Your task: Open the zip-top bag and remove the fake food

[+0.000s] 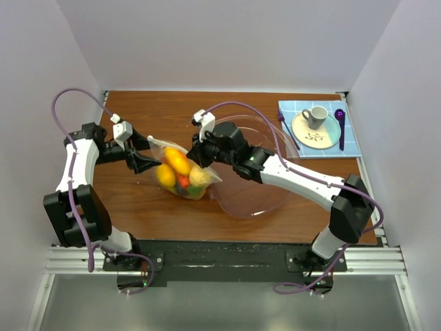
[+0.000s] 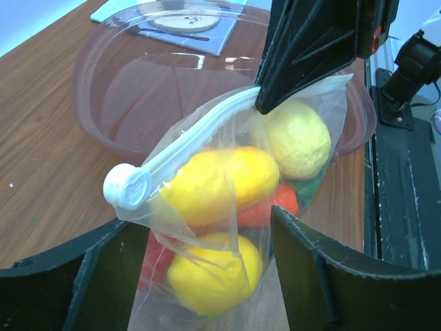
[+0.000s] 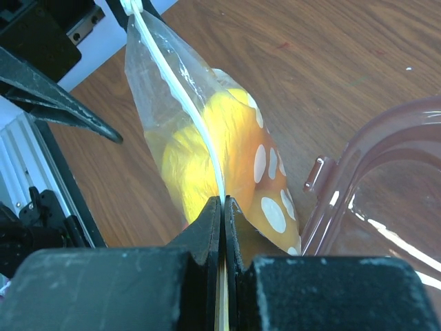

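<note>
The zip-top bag (image 1: 180,174) is held up over the wooden table, full of the fake food (image 1: 176,161): yellow and orange pieces, with some red and green. My right gripper (image 1: 198,154) is shut on the bag's white zip strip (image 3: 180,103), which runs out from between its jaws (image 3: 222,202). My left gripper (image 1: 142,163) is open, and its fingers (image 2: 310,269) straddle the bag's (image 2: 227,207) upper left corner without pinching it. The white slider (image 2: 128,186) sits at the strip's end nearest the left gripper. A yellow piece (image 3: 200,148) and an orange white-dotted piece (image 3: 275,193) show through the plastic.
A large pink-tinted transparent bowl (image 1: 258,189) lies just right of the bag, under my right arm. A blue placemat (image 1: 351,141) at the back right carries a plate, a cup (image 1: 317,114), a purple spoon and a fork. White walls enclose the table.
</note>
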### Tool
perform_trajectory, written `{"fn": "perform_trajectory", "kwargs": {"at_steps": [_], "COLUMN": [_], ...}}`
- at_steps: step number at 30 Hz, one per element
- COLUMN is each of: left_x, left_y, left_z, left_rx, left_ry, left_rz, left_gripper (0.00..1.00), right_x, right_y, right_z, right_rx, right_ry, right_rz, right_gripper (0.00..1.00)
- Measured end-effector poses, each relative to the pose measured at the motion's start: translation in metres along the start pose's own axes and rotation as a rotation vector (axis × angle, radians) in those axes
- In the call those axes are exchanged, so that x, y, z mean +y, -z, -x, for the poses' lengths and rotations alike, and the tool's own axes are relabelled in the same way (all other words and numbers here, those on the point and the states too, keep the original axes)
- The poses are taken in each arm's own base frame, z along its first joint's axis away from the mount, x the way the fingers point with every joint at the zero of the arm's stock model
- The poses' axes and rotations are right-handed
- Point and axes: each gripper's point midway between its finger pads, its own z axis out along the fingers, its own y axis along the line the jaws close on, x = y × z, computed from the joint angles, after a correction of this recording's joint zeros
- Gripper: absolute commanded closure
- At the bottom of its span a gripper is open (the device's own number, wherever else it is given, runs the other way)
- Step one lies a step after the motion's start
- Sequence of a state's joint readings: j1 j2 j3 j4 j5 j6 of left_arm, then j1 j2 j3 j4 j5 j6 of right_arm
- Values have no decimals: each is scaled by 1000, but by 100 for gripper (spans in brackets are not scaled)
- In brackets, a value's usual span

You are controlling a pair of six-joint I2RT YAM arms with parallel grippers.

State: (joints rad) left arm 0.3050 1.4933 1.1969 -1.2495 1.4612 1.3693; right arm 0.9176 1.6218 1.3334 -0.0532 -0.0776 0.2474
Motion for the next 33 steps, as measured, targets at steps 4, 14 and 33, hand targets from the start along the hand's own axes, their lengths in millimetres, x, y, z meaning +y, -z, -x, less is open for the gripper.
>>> {"fn": "perform_trajectory", "kwargs": {"at_steps": [4,14,33], "left_x": [1,8,-16], "left_y": [-2,-6,-2], "left_z": [2,6,46], "left_rx": [-2,-10,-34], "left_ry": [-2,9,-96], "left_rz": [1,-6,45], "left_gripper": [49,92,87], "right_x": [1,5,65], "right_y": [0,9,-1], "right_z": [0,2,103], "right_rx": [-2,-15,-205], "right_ry": [-3,-5,87], "right_rz": [7,22,279], "right_gripper": [100,100,45]}}
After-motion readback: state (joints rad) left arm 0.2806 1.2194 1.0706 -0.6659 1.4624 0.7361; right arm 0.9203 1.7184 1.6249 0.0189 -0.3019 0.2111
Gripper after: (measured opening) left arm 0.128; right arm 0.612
